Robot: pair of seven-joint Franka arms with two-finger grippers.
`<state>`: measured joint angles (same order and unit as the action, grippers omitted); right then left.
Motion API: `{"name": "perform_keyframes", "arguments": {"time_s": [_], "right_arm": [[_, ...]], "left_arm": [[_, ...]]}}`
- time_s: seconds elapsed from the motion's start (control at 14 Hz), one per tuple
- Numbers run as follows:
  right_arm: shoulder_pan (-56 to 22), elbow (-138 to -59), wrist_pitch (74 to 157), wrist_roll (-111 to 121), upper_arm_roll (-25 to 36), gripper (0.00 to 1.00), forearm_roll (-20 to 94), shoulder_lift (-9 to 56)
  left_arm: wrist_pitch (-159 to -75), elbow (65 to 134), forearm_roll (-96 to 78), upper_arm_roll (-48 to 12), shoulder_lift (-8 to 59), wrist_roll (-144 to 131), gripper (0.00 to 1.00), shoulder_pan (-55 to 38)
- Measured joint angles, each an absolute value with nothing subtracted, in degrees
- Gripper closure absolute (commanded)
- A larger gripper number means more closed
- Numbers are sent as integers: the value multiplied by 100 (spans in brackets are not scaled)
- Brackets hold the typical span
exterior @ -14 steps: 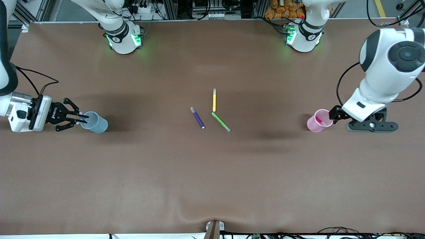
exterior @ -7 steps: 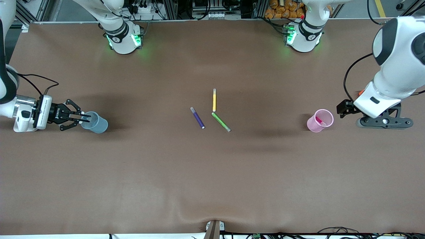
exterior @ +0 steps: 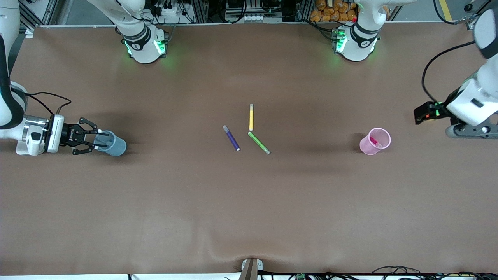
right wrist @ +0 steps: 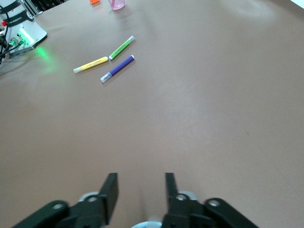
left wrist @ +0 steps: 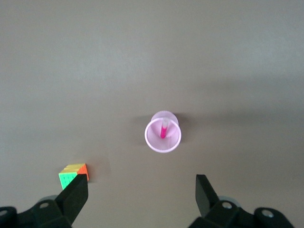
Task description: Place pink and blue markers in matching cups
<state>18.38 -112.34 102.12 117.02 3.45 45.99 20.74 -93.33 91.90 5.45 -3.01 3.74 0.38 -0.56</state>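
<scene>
The pink marker [left wrist: 163,129] stands in the pink cup [exterior: 374,141], and the left claw [left wrist: 142,192] is spread, empty, up off it. The right claw [exterior: 94,140] is spread at the blue cup [exterior: 112,143]; whether the blue marker is inside cannot be told. Next, it should lift away.
</scene>
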Motion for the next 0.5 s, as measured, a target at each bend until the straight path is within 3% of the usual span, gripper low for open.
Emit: {"name": "perform_keyframes", "arguments": {"time_s": [0.29,0.5], "right_arm": [[1772,-11194,10303,11078,288,0,4578,1953],[1507,-11162,10864,10101,271,0,4006,1696]], "left_arm": [[-8692,9131,490,-236,-108,101,0,-72],[-8618,9127,490,-135,-284,358,0,-108]]}}
